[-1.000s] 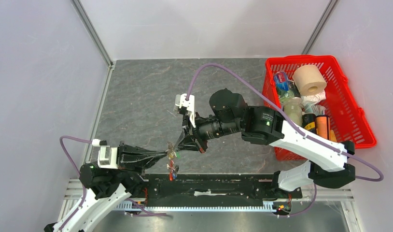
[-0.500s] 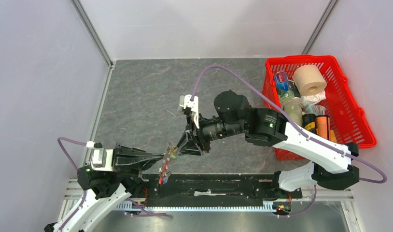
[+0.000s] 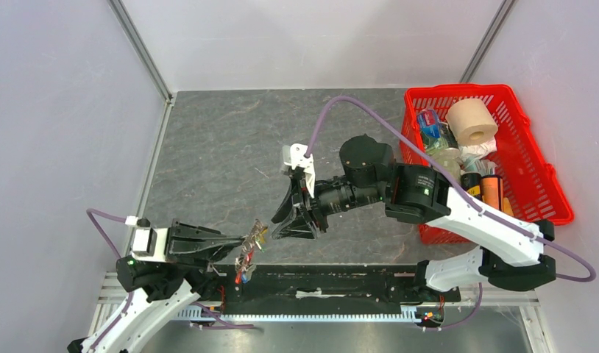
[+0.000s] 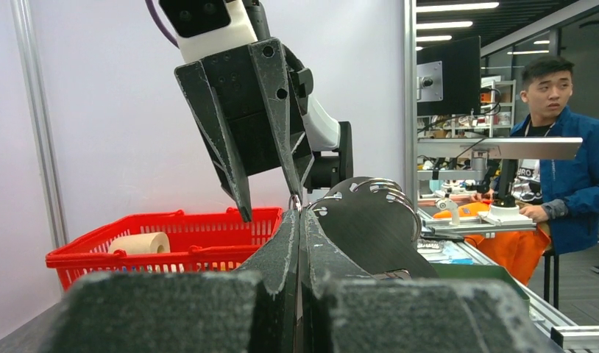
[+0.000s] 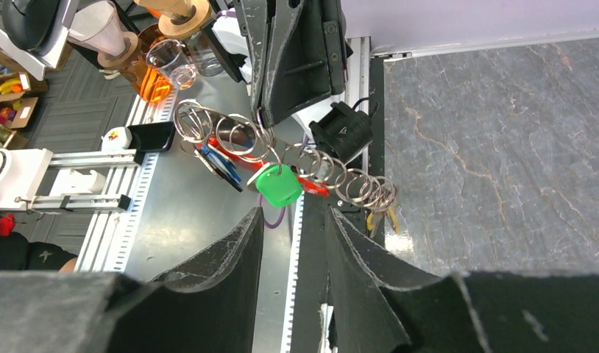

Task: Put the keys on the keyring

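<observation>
Left pincer (image 3: 246, 239) is clamped on the keyring (image 5: 246, 137), held in the air over the surface's (image 3: 208, 147) near edge. A green-headed key (image 5: 278, 185) already hangs there. Right pincer (image 5: 293, 217) gapes empty just right; no loose keys show, so probably nearly done

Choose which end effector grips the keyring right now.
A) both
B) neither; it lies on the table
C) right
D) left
D: the left end effector is shut on the keyring, which hangs from its tips, while the right end effector stands open and apart from it.
</observation>
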Controlling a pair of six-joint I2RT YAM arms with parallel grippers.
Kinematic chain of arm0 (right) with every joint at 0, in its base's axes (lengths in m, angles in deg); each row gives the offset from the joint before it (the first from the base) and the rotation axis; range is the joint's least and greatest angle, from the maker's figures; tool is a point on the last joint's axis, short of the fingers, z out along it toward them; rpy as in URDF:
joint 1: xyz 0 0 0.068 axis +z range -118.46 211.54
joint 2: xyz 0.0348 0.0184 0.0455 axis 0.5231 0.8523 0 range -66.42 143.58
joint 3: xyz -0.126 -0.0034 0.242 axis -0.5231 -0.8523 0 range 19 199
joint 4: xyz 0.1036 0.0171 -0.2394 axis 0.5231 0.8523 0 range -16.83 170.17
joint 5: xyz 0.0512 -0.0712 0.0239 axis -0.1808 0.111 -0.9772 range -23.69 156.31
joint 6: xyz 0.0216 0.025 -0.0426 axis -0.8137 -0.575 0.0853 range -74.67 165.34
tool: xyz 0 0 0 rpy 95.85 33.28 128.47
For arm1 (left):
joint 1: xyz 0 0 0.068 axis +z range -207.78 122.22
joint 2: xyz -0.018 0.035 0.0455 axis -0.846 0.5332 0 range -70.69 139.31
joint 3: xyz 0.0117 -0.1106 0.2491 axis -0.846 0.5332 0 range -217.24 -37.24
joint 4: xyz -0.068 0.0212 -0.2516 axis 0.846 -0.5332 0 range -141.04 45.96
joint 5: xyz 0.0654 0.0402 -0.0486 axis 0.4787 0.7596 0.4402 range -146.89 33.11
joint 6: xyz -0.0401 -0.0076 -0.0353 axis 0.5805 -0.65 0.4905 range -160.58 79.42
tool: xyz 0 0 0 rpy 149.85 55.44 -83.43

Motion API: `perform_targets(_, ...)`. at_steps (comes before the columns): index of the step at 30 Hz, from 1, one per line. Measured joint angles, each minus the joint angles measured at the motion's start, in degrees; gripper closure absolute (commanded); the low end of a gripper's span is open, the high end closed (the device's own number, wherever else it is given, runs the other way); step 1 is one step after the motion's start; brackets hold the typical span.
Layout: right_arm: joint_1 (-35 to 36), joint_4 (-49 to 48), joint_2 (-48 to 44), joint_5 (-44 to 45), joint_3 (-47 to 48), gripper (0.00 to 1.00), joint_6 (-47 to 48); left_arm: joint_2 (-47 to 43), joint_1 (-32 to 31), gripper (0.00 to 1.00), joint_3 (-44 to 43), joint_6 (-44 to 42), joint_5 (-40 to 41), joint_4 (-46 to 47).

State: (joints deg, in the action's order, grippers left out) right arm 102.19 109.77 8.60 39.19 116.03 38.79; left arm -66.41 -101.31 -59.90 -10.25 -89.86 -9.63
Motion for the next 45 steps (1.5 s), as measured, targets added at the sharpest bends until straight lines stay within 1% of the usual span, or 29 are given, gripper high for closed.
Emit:
perform_targets(11,0.0,-0.2,3.7,-5.0,3.4,0.56,4.5,0.3,0.0,0.98,0.9,1.9,1.1,2.1)
perform_targets(21,0.1,-1.9,6.4,-7.2,5.6,0.57,5.1,0.3,0.0,0.98,1.4,3.1,1.5,3.5)
perform_targets(27,0.6,-2.4,8.3,-7.5,7.4,0.61,5.2,0.3,0.0,0.98,1.7,3.5,1.6,3.9)
perform_targets(33,1.2,-2.3,8.7,-7.7,7.5,0.62,5.2,0.0,0.0,0.98,2.1,3.7,2.2,4.1)
perform_targets(37,1.4,-2.3,8.7,-7.7,7.5,0.67,5.2,0.0,0.0,0.98,2.2,3.8,2.7,4.2)
perform_targets(45,2.1,-2.3,8.7,-7.7,7.5,0.72,5.2,-0.2,0.0,0.98,2.2,3.9,2.9,4.9)
